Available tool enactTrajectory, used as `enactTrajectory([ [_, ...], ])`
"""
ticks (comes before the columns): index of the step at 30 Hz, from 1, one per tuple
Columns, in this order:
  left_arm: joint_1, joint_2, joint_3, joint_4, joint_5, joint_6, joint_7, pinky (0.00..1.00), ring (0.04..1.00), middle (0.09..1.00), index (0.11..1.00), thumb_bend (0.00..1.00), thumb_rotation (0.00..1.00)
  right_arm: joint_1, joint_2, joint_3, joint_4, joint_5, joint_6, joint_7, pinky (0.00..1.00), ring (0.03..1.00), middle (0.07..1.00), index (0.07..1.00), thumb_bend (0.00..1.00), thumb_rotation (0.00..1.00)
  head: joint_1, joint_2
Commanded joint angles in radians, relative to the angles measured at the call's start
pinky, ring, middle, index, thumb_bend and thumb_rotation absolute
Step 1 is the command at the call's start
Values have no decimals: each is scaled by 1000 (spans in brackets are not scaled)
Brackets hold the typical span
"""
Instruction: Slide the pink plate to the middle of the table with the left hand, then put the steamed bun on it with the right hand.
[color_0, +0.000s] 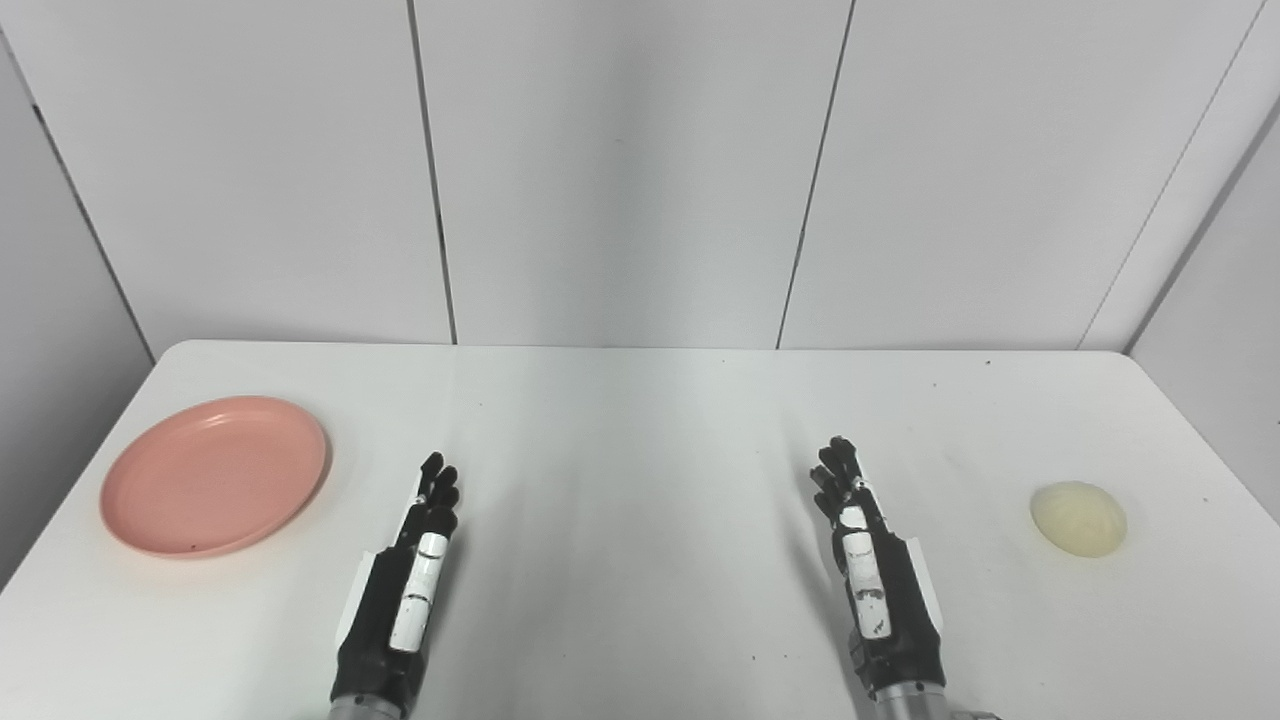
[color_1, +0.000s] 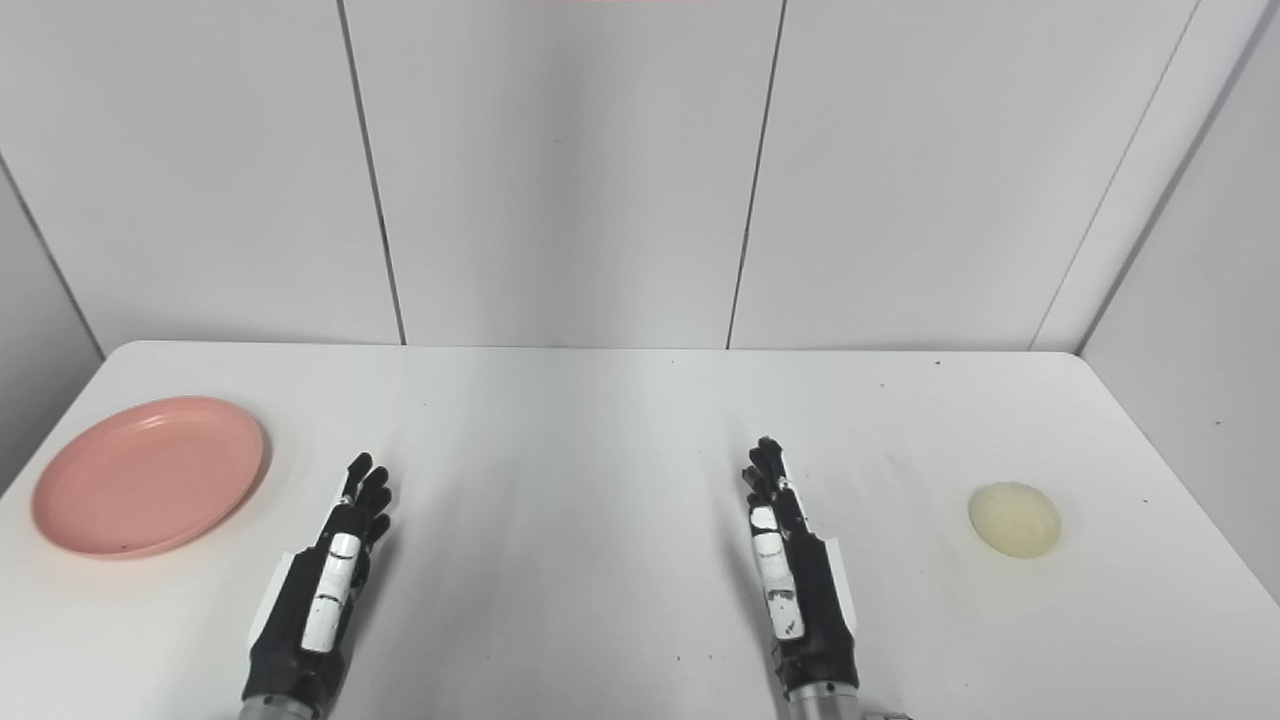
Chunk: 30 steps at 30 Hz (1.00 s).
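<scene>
One pink plate (color_0: 214, 475) sits at the far left of the counter (color_0: 640, 420), and one steamed bun (color_0: 1078, 518) lies at the far right. Between them, my left hand (color_0: 405, 590) and right hand (color_0: 868, 570) rest with fingers (color_0: 440, 485) stretched out, holding nothing.

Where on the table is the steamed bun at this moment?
The steamed bun lies on the right side of the white table, near its right edge, to the right of the right hand and not touching it.
</scene>
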Motion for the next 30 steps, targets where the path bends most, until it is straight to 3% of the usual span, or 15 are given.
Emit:
enactTrajectory([
  [1,-19,-5,2,-13,8,-40,7,1000,1000,1000,1000,653,989,14,-2,0,19,-5,4,2,971,945,955,957,729,1000,-1,1],
  [30,-11,-2,-4,-43,-31,7,-12,1000,1000,1000,1000,667,975,20,-7,6,1,-13,31,9,952,927,933,926,760,1000,-2,6],
])
